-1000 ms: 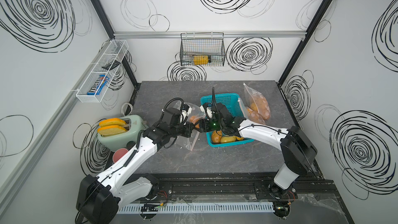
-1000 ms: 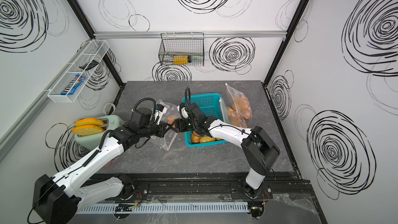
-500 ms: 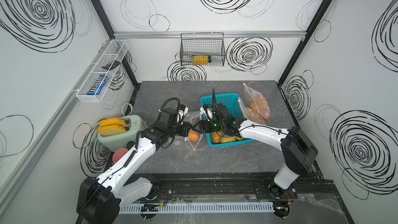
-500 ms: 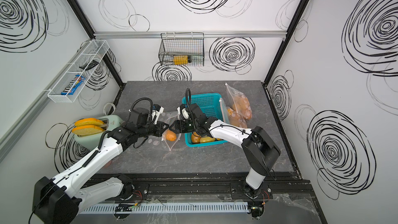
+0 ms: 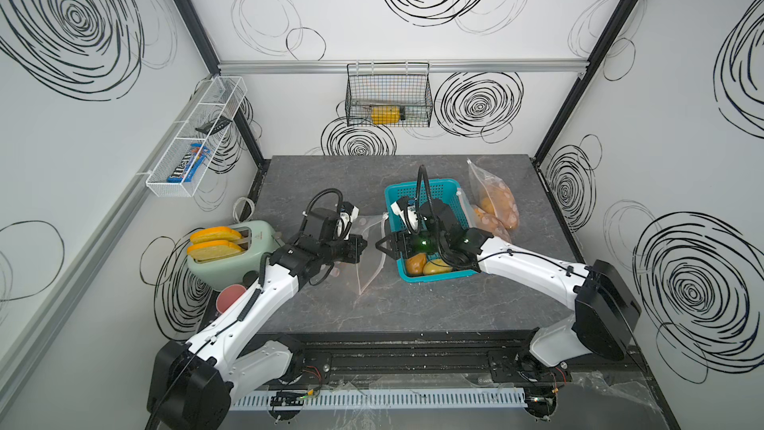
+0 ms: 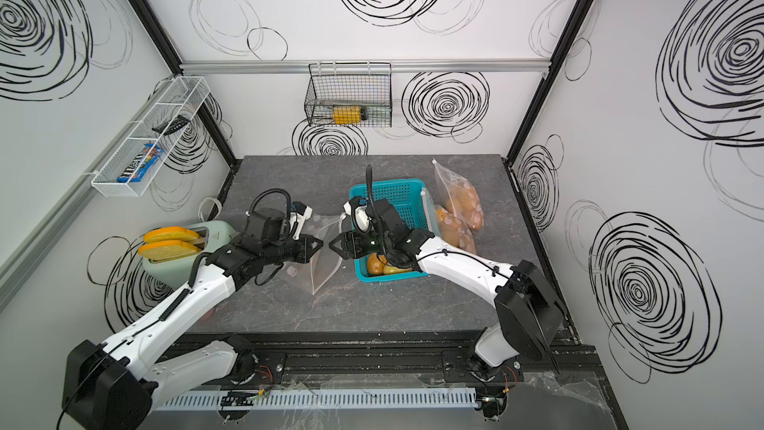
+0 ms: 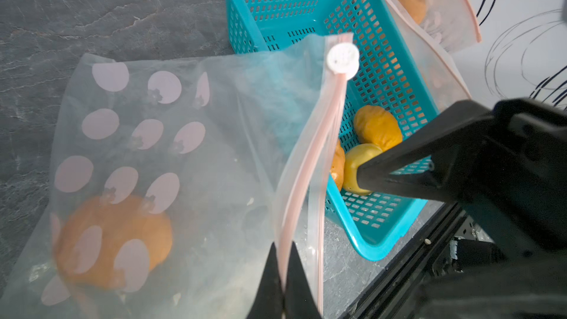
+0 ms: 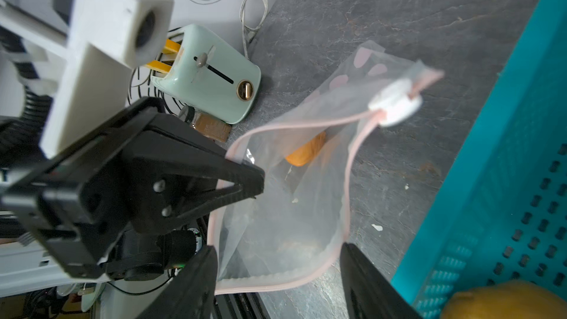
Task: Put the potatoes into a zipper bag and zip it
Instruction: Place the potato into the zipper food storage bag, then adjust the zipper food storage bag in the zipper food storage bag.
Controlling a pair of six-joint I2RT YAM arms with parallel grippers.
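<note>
A clear zipper bag [image 5: 371, 260] with pink dots lies between my arms. My left gripper [image 7: 283, 250] is shut on its pink rim and holds the mouth up. The white slider [image 7: 342, 58] sits at the far end of the zip. One orange potato [image 7: 113, 240] lies deep in the bag, also seen through the mouth as potato [image 8: 306, 151]. My right gripper [image 8: 277, 248] is open and empty at the bag's mouth, tip to tip with the left gripper [image 5: 364, 245]. More potatoes [image 5: 426, 265] lie in the teal basket [image 5: 426, 188], one of them yellow-green [image 7: 357, 164].
Two filled zipper bags [image 5: 496, 206] lean against the basket's right side. A mint toaster [image 5: 231, 254] with toast slices and a red cup [image 5: 230, 295] stand at the left edge. A wire basket [image 5: 388, 95] hangs on the back wall.
A second ago my right gripper held a potato at the bag's mouth. The potato has dropped in and slid deep into the bag. The right gripper now stands empty.
</note>
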